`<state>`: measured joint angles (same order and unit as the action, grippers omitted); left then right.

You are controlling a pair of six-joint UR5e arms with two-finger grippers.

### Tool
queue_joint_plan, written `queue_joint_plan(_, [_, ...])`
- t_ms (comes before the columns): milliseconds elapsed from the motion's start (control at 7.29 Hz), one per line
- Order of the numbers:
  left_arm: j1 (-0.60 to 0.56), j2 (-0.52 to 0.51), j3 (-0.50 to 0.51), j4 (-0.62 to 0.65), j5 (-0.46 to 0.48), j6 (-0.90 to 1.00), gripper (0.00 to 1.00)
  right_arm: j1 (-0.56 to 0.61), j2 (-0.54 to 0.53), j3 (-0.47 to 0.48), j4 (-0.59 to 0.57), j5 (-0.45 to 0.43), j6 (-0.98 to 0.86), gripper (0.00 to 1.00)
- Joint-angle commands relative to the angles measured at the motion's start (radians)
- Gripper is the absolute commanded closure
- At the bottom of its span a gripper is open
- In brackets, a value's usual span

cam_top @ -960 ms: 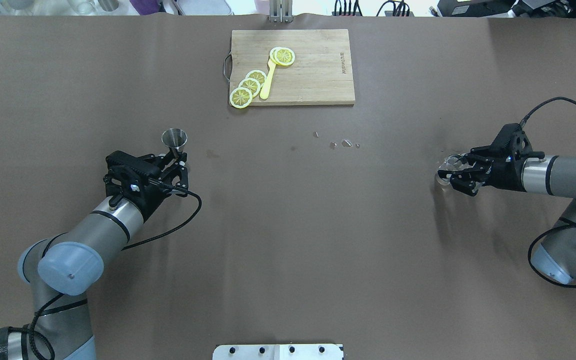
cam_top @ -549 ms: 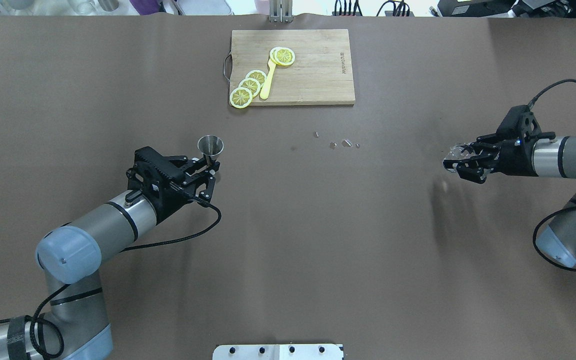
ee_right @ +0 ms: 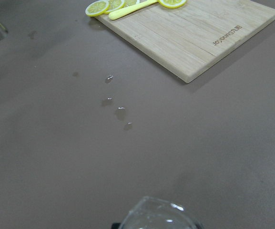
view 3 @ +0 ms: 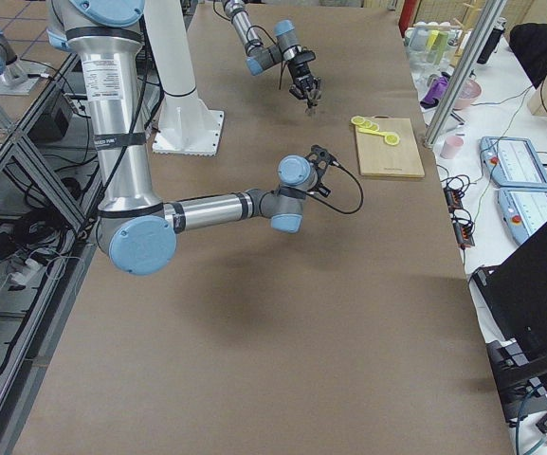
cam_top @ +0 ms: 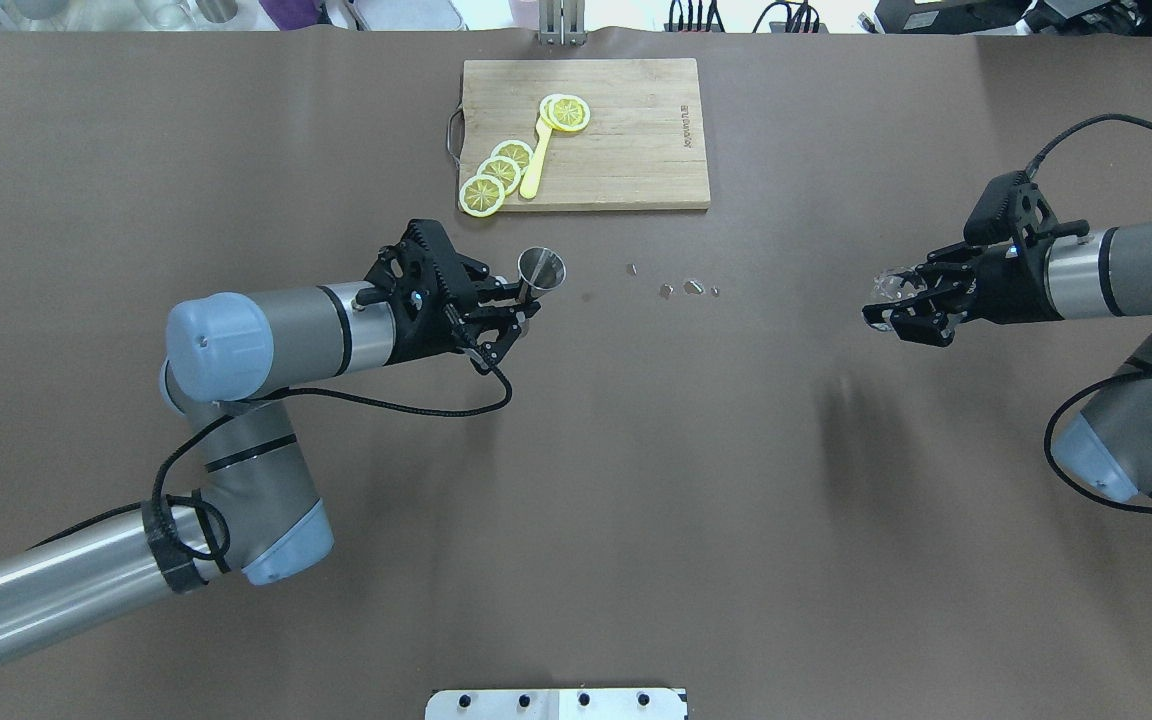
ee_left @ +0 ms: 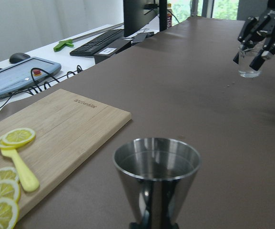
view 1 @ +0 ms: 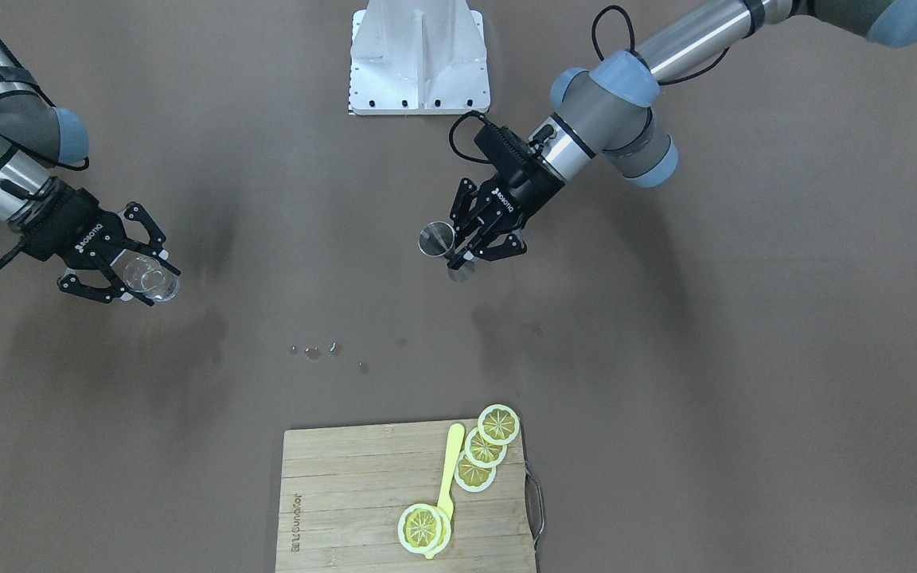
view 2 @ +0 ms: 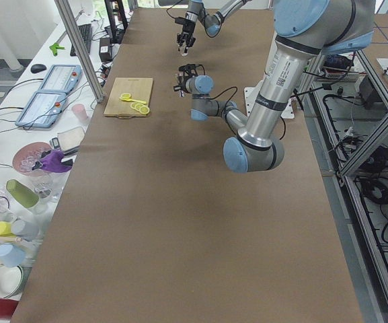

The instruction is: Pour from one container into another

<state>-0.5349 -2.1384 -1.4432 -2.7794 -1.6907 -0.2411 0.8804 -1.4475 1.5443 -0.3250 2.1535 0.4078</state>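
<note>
Two vessels hang well apart above the brown worktop (view 1: 665,358). Front view: left hand (view 1: 465,256) clamps the conical steel jigger (view 1: 436,239); right hand (view 1: 148,286) grips the clear glass tumbler (view 1: 142,276). Overhead: misaligned rims could spill more beside the water droplets (cam_top: 681,289).

The jigger (cam_top: 542,268) sits between the fingers of the left gripper (cam_top: 524,304), and the glass (cam_top: 894,288) between those of the right gripper (cam_top: 891,302); both are clear of the table (cam_top: 576,480) and well apart. The droplets (cam_top: 693,287) lie on the table between the grippers, nearer the left one. The cutting board (cam_top: 636,150) lies beyond the left gripper, away from the robot. On the board's near-left part lie the lemon slices (cam_top: 499,172) and the spoon (cam_top: 536,165).
</note>
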Motion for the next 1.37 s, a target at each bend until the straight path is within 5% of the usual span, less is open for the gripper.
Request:
queue_joint_plan(0, [-0.014, -0.105, 0.126, -0.017, -0.122, 0.042, 1.00, 0.015, 0.002, 0.007, -0.005, 0.032, -0.052, 1.00])
queue_joint_plan(137, [-0.014, -0.141, 0.171, -0.040, -0.126, 0.042, 1.00, 0.009, 0.007, 0.022, -0.017, 0.034, -0.069, 1.00])
queue_joint_plan(549, [-0.008, -0.217, 0.251, -0.051, -0.119, 0.051, 1.00, -0.027, 0.097, 0.213, -0.407, 0.019, -0.155, 1.00])
queue_joint_plan(960, [0.035, -0.296, 0.311, -0.051, -0.112, 0.060, 1.00, -0.064, 0.124, 0.264, -0.518, -0.015, -0.214, 1.00])
queue_joint_plan(1235, [0.059, -0.308, 0.323, -0.052, -0.110, 0.060, 1.00, -0.067, 0.134, 0.365, -0.725, -0.015, -0.382, 1.00])
